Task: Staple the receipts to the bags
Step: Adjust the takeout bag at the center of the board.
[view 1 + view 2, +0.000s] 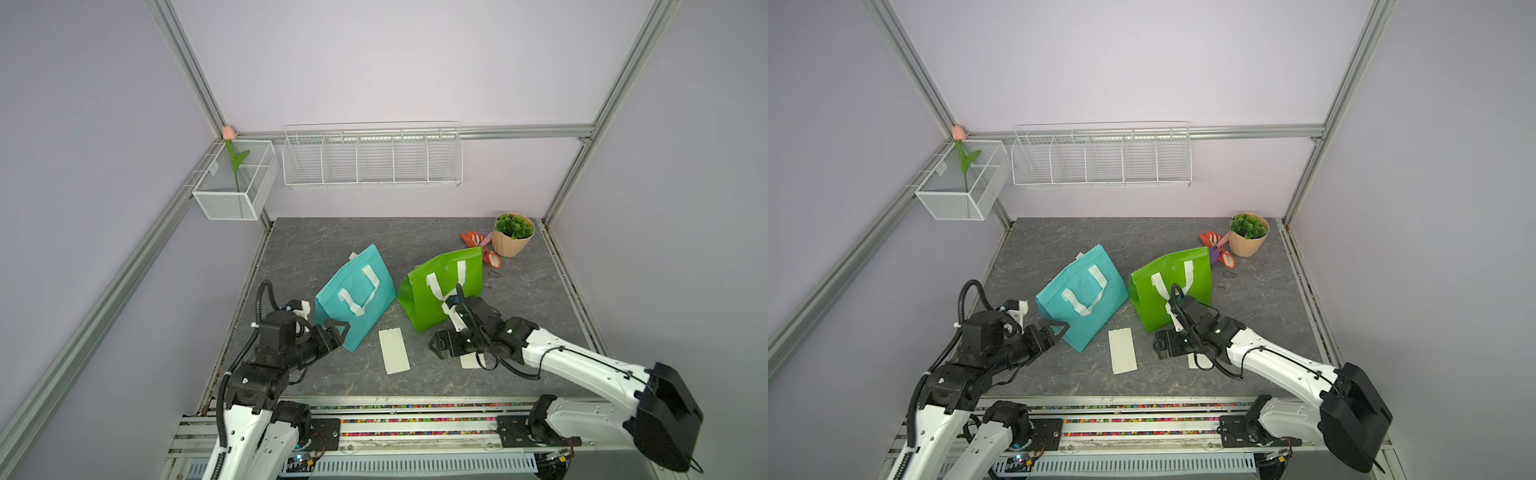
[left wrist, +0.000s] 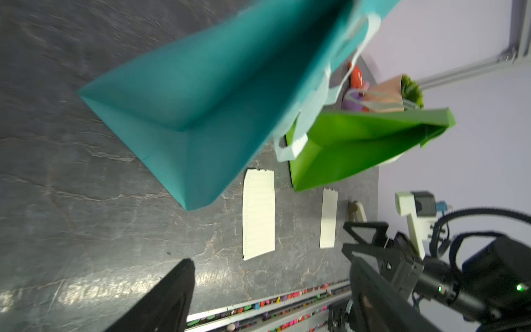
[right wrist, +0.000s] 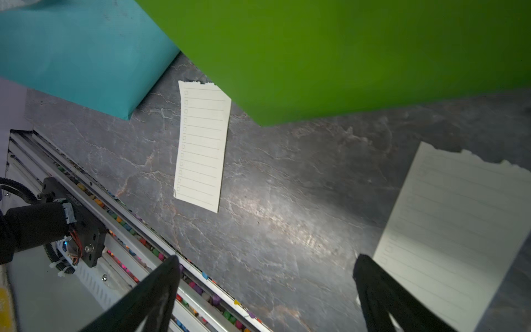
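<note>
**Top views.** Table [image 1: 536, 291]: dark grey slab with pale marble-like veining. Teal bag [image 1: 358, 291]: matte, cloth-like wedge with a flat white U-strap, left of centre. Green bag [image 1: 415, 303]: glossier wedge with the same kind of strap, just beside the teal one on its right; whether they touch is not clear. Middle receipt [image 1: 394, 351]: cream paper strip lying flat on the table in front of the gap between the bags, apart from both. Second receipt [image 1: 469, 361]: mostly hidden under the right arm, with only a pale end showing in front of the green bag. Left gripper [image 1: 338, 329]: black triangular fingers at the teal bag's near corner; contact cannot be told. Right gripper [image 1: 435, 345]: low over the table, between the two receipts. Back right corner: ribbed peach plant pot [image 1: 509, 245]. Back wall: white wire rack [image 1: 372, 160].

**Left wrist view.** The teal bag fills the upper frame, blurred, with sharp fold creases along its side panel. The green bag shows a smooth, shiny side fold. Both receipts lie flat and roughly parallel. Left gripper [image 2: 270, 263]: jaws spread wide with only bare table between them, nothing held.

**Right wrist view.** The middle receipt shows ruled lines, a column of small checkboxes and a ragged torn end. The second receipt has the same torn end and lies just beside one black finger [image 3: 379, 293]; touching or not, cannot tell. Right gripper [image 3: 265, 258]: jaws far apart, nothing gripped
</note>
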You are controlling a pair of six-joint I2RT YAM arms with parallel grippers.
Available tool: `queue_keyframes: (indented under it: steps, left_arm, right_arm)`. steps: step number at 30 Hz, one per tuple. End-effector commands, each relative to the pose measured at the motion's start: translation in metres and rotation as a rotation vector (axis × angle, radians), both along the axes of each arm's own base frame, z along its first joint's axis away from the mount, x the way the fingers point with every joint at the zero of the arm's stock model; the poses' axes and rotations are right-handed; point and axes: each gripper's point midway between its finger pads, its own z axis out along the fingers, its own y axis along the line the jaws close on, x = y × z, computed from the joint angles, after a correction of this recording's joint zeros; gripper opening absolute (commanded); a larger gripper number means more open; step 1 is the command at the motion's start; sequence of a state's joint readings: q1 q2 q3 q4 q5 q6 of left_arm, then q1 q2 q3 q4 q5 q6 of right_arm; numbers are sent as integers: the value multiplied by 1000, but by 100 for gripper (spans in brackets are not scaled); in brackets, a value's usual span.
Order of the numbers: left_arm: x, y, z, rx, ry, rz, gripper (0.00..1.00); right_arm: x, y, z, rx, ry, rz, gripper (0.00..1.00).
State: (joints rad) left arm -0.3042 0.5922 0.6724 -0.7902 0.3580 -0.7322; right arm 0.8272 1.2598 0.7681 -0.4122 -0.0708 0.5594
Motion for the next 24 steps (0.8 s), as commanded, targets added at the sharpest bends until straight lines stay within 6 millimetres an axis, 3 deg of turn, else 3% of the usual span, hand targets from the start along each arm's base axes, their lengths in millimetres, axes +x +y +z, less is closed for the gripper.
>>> queue_keyframes:
  steps: [1,5,7,9,12,20,22,24]
  left_arm:
    - [22,-12,20,79,-130,10,85]
    - [26,-23,11,68,-141,16,85]
    - [31,-21,-3,96,-125,32,85]
    - [35,-18,-18,143,-107,47,85]
    - [48,-14,-38,193,-94,79,86]
    - [80,-1,-56,235,-74,129,84]
    - [84,-8,-57,221,-70,104,84]
    - [82,-29,-61,168,-37,18,83]
  right_arm:
    - [20,31,11,46,-59,-30,98]
    - [26,57,1,92,-35,-21,97]
    - [26,70,-8,99,-12,-11,96]
    - [29,92,-4,144,-7,14,96]
    - [28,109,-9,120,-16,31,97]
    - [25,103,-30,95,18,-11,90]
    - [22,101,-32,89,26,-7,90]
    - [20,96,-37,70,28,-11,83]
